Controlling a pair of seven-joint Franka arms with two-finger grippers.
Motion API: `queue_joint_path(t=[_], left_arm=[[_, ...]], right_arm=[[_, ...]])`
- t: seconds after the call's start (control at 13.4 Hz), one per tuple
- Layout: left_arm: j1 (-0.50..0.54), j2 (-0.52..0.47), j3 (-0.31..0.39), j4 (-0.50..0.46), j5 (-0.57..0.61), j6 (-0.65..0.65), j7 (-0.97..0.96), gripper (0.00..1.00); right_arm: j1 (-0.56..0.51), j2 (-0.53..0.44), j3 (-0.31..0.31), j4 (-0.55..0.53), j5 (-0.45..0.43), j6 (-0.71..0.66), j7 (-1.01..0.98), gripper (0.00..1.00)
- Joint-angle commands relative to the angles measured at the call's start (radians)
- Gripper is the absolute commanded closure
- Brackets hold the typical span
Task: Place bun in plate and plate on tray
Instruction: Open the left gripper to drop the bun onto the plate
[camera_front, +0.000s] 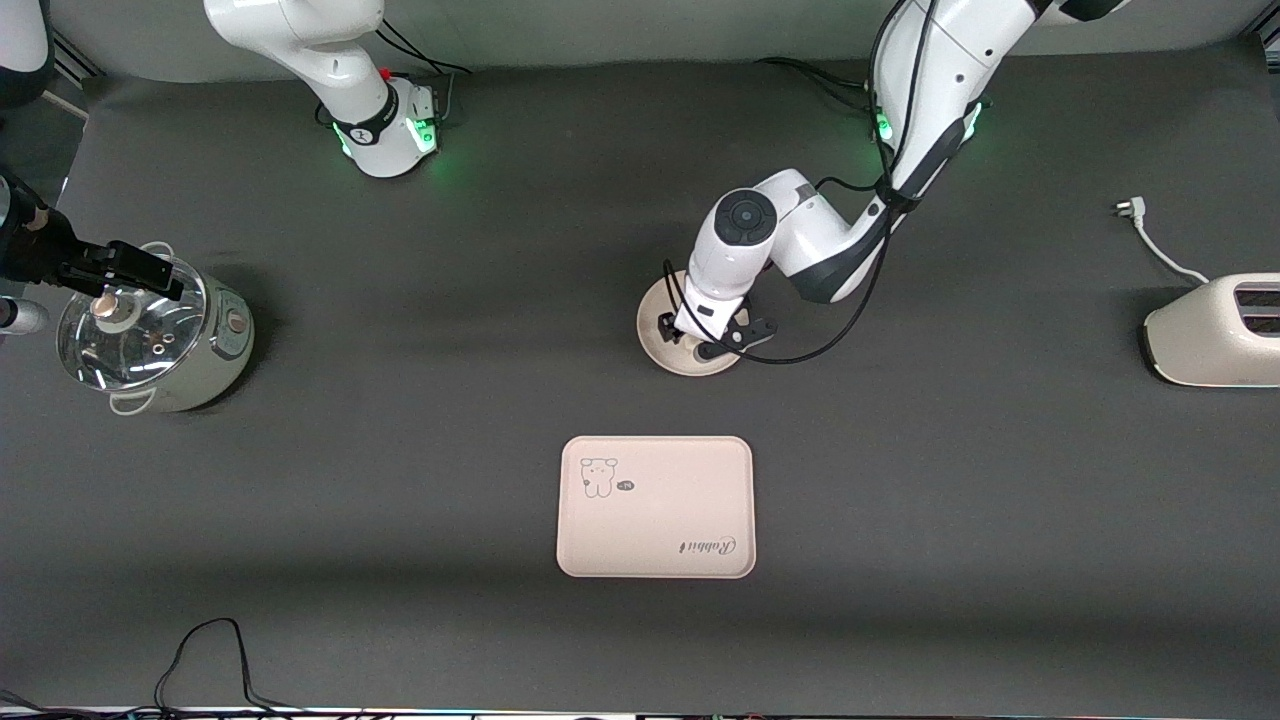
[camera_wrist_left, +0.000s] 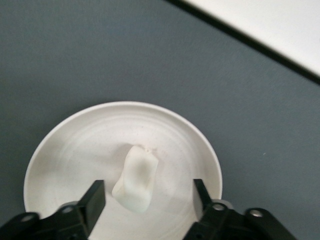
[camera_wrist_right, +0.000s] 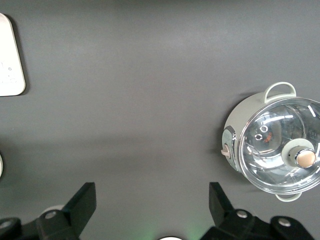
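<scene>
The bun (camera_wrist_left: 136, 181) is seen lying in the middle of the plate (camera_wrist_left: 65, 150), resting on the dish floor and clear of the raised rim. The plate (camera_front: 660, 355) is placed on the dark table mat, farther from the front camera than the tray (camera_front: 656, 507), and the two are set apart with bare mat between them. The tray is marked with a small bear drawing and the script word "Rabbit".

The left gripper (camera_wrist_left: 148, 192) is positioned directly over the plate. Its fingers (camera_wrist_left: 95, 197) are spread apart, one on each side of the bun, and no contact with the bun is seen. In the front view the left gripper (camera_front: 700, 335) covers part of the plate.

The right gripper (camera_wrist_right: 152, 200) is held high above the mat, its fingers (camera_wrist_right: 82, 202) spread apart and nothing gripped; this arm is waiting. A lidded pot (camera_front: 150, 335) is located toward the right arm's end of the table. A toaster (camera_front: 1215, 330) is located toward the left arm's end.
</scene>
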Motion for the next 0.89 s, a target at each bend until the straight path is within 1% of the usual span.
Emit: queue_joint_path(t=[0.0, 0.07, 0.15, 0.22, 0.3, 0.37, 0.45, 0.6, 0.67, 0.82], left_arm=[[0.073, -0.152, 0.001, 0.002, 0.010, -0.163, 0.086, 0.00], [0.113, -0.204, 0.000, 0.014, -0.010, -0.252, 0.184, 0.00], [0.144, -0.251, 0.001, 0.034, -0.067, -0.332, 0.282, 0.00], [0.176, -0.302, 0.011, 0.054, -0.139, -0.396, 0.395, 0.00], [0.232, -0.356, 0.020, 0.071, -0.196, -0.465, 0.516, 0.00], [0.277, -0.409, 0.035, 0.085, -0.236, -0.533, 0.622, 0.00], [0.318, -0.480, 0.072, 0.092, -0.251, -0.635, 0.749, 0.00], [0.354, -0.572, 0.165, 0.092, -0.256, -0.734, 0.967, 0.00], [0.354, -0.610, 0.219, 0.094, -0.257, -0.769, 1.063, 0.00], [0.354, -0.644, 0.299, 0.117, -0.251, -0.837, 1.206, 0.00]], right_arm=[[0.010, -0.032, -0.001, -0.027, 0.016, 0.008, -0.005, 0.00], [0.011, -0.057, 0.006, -0.059, 0.016, 0.014, -0.003, 0.00], [0.036, -0.089, 0.014, -0.089, 0.016, 0.031, 0.013, 0.00], [0.068, -0.115, 0.014, -0.119, 0.016, 0.035, 0.053, 0.00], [0.098, -0.137, 0.015, -0.134, 0.016, 0.035, 0.101, 0.00], [0.164, -0.148, 0.015, -0.143, 0.016, 0.034, 0.160, 0.00], [0.265, -0.148, 0.015, -0.143, 0.016, 0.035, 0.279, 0.00], [0.425, -0.135, 0.015, -0.140, 0.016, 0.064, 0.430, 0.00], [0.509, -0.120, 0.015, -0.140, 0.016, 0.081, 0.526, 0.00], [0.670, -0.053, 0.015, -0.119, 0.018, 0.118, 0.647, 0.00]])
